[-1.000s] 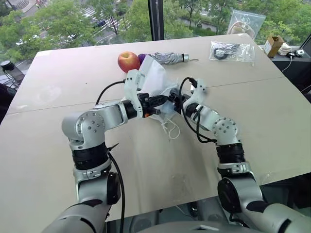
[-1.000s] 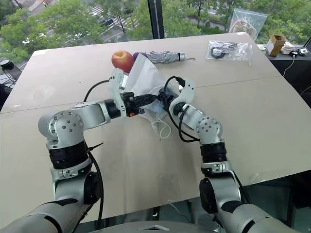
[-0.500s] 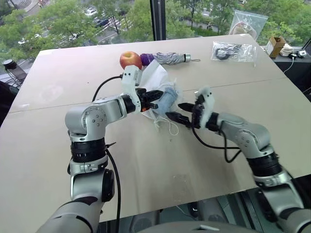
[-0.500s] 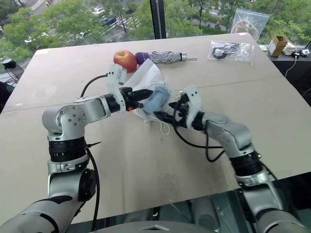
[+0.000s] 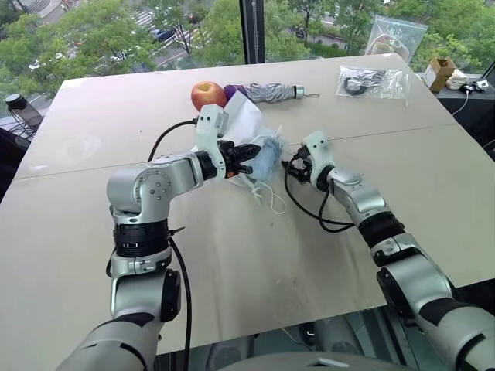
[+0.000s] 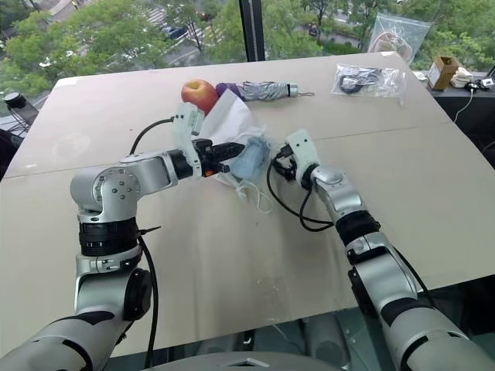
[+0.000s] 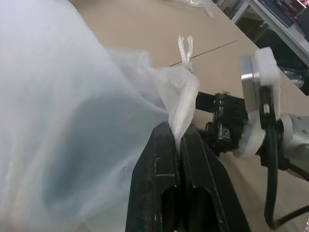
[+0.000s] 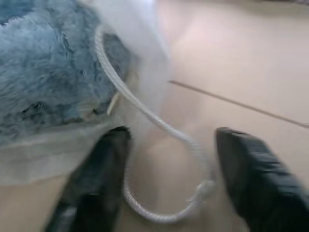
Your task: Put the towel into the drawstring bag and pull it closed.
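My left claw (image 7: 179, 145) pinches the flimsy drawstring bag (image 5: 249, 124) mid-bench, soft towel (image 5: 265, 158) inside; my spread right claw (image 8: 169, 188) straddles the thin cord (image 8: 145, 113) (slippery, so I'd grip near its knot).

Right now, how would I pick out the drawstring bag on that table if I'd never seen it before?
Start at the big tan table and find the red apple and folded umbrella near its far edge. Just in front of them, the left gripper pinches the drawstring bag. Unlike the clear plastic bags farther right, it is thin white cloth with a blue towel in its mouth and a white cord trailing.
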